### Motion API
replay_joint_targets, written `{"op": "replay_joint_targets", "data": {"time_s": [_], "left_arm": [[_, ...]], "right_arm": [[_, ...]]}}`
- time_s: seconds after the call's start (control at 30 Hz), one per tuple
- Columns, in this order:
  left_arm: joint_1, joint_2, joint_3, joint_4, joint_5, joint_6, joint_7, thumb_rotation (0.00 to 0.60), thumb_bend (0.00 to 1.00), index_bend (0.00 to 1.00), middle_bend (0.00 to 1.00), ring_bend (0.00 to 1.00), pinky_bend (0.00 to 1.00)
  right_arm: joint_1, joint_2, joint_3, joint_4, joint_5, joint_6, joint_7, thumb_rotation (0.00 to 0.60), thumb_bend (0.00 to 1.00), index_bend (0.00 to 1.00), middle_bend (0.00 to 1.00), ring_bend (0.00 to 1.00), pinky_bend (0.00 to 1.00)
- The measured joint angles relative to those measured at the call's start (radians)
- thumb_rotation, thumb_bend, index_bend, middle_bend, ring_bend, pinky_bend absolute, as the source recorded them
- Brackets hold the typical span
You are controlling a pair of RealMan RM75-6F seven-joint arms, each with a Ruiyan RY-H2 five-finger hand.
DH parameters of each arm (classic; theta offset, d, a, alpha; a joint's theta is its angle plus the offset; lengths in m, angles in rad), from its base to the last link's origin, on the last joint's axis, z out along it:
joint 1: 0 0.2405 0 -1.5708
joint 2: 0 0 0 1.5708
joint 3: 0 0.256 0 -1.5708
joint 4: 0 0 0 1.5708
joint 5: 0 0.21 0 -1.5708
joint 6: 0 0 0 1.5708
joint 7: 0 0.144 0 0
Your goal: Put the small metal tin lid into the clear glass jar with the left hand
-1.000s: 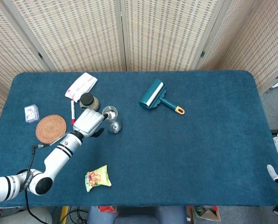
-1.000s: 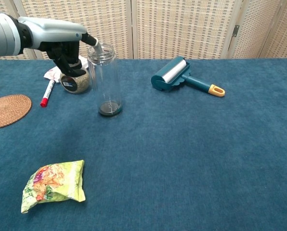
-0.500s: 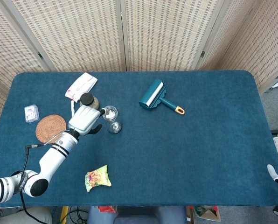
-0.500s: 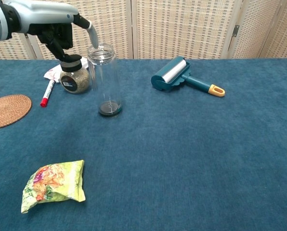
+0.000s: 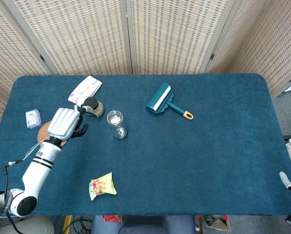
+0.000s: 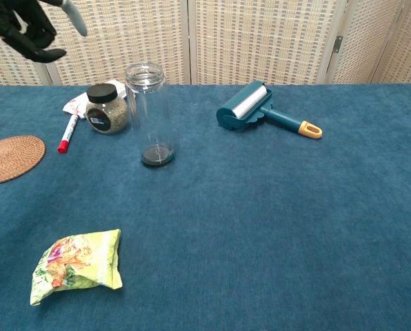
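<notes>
The clear glass jar (image 6: 149, 110) stands upright and uncapped on the blue table; the head view shows it (image 5: 116, 124) from above. A small dark round piece, apparently the metal tin lid (image 6: 157, 155), lies flat on the jar's bottom. My left hand (image 5: 65, 124) is raised to the left of the jar and well apart from it, over the edge of the woven coaster (image 5: 47, 136). The chest view catches that left hand (image 6: 25, 26) at the top left corner, holding nothing, with one finger sticking out. My right hand shows only at the right edge of the head view.
A black-capped spice jar (image 6: 106, 110) and a red-tipped marker (image 6: 68, 132) sit left of the glass jar, with a white packet (image 5: 85, 89) behind. A teal lint roller (image 6: 250, 107) lies to the right, a yellow snack bag (image 6: 76, 265) near the front, a small clear box (image 5: 32, 118) far left.
My left hand has drawn back from the jar's mouth, rising and moving left until it is clear of the jar and the spice jar. The jar has stayed put.
</notes>
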Motion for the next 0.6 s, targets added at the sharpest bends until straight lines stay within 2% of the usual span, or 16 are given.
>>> {"op": "replay_joint_targets", "data": {"time_s": [0.13,0.23,0.5,0.6], "left_arm": [[0.081,0.009,0.024,-0.014,0.034,0.089,-0.016,0.600,0.43,0.30,0.63,0.60,0.96],[0.144,0.012,0.052,-0.018,0.066,0.144,-0.029,0.600,0.40,0.30,0.56,0.54,0.81],[0.305,-0.005,0.129,-0.001,0.174,0.277,-0.085,0.600,0.38,0.26,0.31,0.30,0.42],[0.362,-0.022,0.151,0.016,0.228,0.332,-0.105,0.600,0.38,0.25,0.28,0.27,0.38]], "right_arm": [[0.011,0.001,0.000,0.003,0.004,-0.020,0.005,0.600,0.29,0.01,0.17,0.04,0.05],[0.020,0.000,-0.001,0.002,0.001,-0.033,0.001,0.600,0.29,0.01,0.17,0.04,0.05],[0.050,-0.006,-0.003,-0.009,-0.011,-0.071,-0.024,0.600,0.29,0.01,0.17,0.04,0.05],[0.056,-0.009,-0.004,-0.014,-0.016,-0.078,-0.036,0.600,0.29,0.01,0.17,0.04,0.05]]}}
